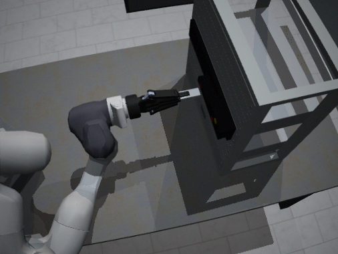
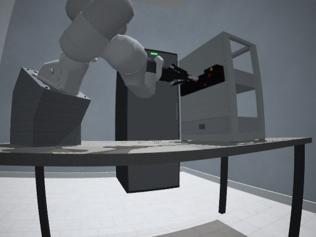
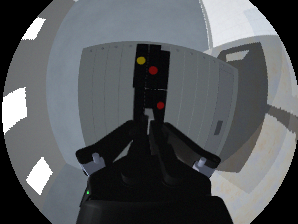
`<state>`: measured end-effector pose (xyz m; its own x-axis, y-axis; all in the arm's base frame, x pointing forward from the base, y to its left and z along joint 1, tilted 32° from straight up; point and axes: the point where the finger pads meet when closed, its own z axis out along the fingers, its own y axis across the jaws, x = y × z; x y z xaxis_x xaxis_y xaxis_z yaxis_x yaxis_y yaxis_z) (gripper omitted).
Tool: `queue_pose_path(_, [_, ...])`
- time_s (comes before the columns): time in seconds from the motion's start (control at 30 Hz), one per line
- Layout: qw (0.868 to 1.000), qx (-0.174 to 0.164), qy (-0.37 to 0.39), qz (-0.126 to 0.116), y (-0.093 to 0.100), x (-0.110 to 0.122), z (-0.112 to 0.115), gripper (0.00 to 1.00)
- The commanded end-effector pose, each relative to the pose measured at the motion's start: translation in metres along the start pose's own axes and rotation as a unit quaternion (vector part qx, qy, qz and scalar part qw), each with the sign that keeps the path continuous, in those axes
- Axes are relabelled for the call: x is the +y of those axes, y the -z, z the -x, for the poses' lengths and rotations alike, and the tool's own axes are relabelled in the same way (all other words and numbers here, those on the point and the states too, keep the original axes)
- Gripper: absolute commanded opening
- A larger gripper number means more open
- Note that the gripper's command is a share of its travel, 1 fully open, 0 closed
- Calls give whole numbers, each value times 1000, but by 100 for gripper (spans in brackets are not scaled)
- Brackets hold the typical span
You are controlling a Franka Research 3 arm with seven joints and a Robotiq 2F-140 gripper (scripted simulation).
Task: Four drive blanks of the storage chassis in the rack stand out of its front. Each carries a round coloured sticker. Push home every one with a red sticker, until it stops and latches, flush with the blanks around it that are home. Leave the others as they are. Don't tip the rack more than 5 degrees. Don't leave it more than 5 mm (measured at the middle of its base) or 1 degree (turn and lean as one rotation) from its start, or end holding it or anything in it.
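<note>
Across the worktop (image 1: 150, 67) (image 2: 150, 159), the gripper (image 1: 182, 95) (image 2: 190, 78) (image 3: 150, 125) is pointing at the front of the rack (image 1: 294, 93) (image 2: 235, 106) (image 3: 100, 90), its fingers fully shut. A pale strip (image 1: 191, 93) (image 2: 193, 78) (image 3: 149, 114) is showing at the fingertips and reaching toward the black storage chassis (image 1: 217, 103) (image 2: 190, 88) (image 3: 140, 100); whether its end is touching a blank, the views are not making clear, nor are they showing any blank gripped. The rack is standing upright on the worktop, with the chassis sitting crosswise in its upper half. Toward one end of the chassis, a yellow sticker (image 1: 215, 121) (image 2: 211, 68) (image 3: 141, 60) is marking a blank high up, and a red sticker (image 1: 212, 119) (image 2: 209, 75) (image 3: 153, 70) is showing just below it. Lower still, a second red sticker (image 2: 205, 84) (image 3: 160, 105) is sitting near the bottom of the chassis front. Another red one (image 1: 200, 85) (image 2: 196, 81) is showing close beside the fingertips in the exterior view, while the wrist view is leaving it out of sight. How far each stickered blank is standing out is too small to tell.
</note>
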<state>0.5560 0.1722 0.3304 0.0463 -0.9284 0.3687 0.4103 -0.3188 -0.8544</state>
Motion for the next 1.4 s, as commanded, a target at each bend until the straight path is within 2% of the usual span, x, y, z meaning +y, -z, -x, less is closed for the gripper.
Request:
queue_pose_path(0.0, [1000, 1, 5, 1, -1, 1, -1, 0])
queue_pose_path(1.37, [1000, 1, 5, 1, -6, 5, 0, 0])
